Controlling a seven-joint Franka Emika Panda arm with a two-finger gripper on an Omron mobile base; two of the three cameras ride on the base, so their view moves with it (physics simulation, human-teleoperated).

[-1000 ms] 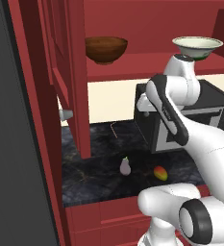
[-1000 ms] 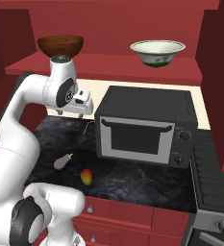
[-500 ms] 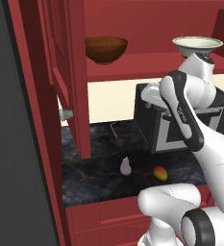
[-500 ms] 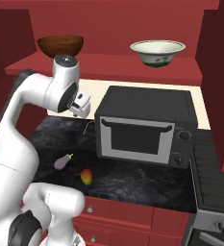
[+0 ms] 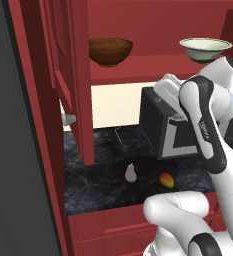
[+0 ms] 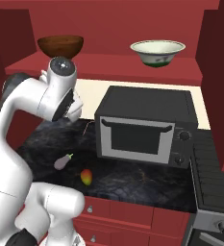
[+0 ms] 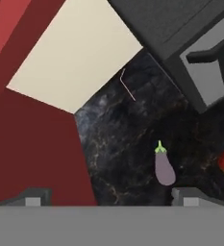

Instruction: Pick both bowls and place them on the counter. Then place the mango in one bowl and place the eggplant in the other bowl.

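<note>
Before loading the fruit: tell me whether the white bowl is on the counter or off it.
Off it. The white bowl sits upright on the red shelf above the microwave.

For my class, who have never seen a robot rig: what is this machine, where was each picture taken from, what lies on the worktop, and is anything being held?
This is a rendered kitchen with a white robot arm on a driving base. Two pictures come from cameras on the base, behind the arm to its left and right. The third looks along the end effector, whose fingertips stand wide apart, holding nothing. On the black counter lie a pale eggplant and a red-orange mango, beside a dark microwave. The brown bowl and the white bowl sit on the red shelf above.
</note>
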